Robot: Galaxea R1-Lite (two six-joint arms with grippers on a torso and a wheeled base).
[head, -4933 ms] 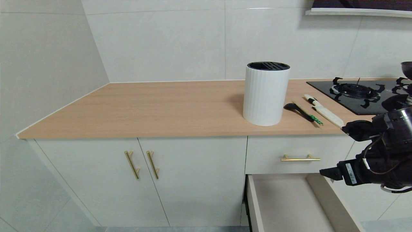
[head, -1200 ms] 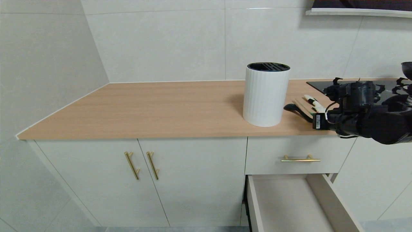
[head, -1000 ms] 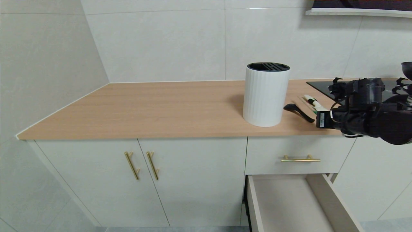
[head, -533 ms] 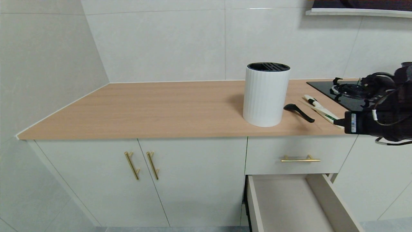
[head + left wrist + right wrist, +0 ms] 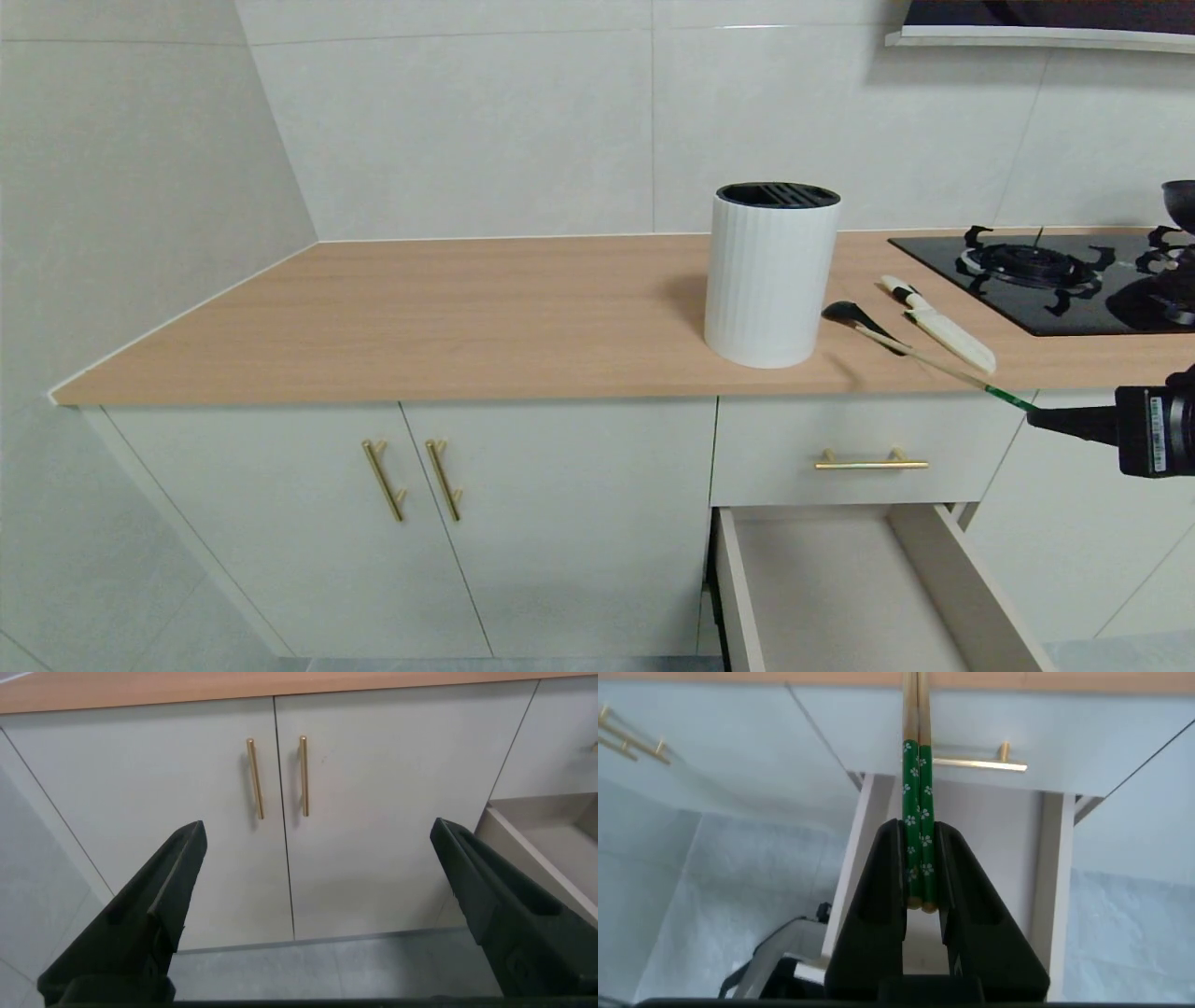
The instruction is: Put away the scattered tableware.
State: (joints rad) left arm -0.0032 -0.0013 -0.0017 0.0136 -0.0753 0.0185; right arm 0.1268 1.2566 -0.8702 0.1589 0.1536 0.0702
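Observation:
A pair of wooden chopsticks (image 5: 934, 367) with green patterned ends (image 5: 915, 803) is clamped in my right gripper (image 5: 1050, 420), which is shut on them just off the counter's front edge, above the open drawer (image 5: 738, 579). The sticks point back toward the counter, crossing over the handle of a black spoon (image 5: 842, 312). A white-bladed knife (image 5: 938, 325) lies beside the spoon. My left gripper (image 5: 318, 835) is open and holds nothing, low down facing the cabinet doors (image 5: 280, 859).
A tall white ribbed utensil holder (image 5: 770, 271) stands on the wooden counter (image 5: 467, 317) left of the spoon. A black gas hob (image 5: 1046, 266) is at the far right. A shut drawer with a gold handle (image 5: 871, 459) sits above the open one.
My right gripper came up to the counter, closed on the chopsticks beside the spoon, then drew back right and down past the counter edge with them.

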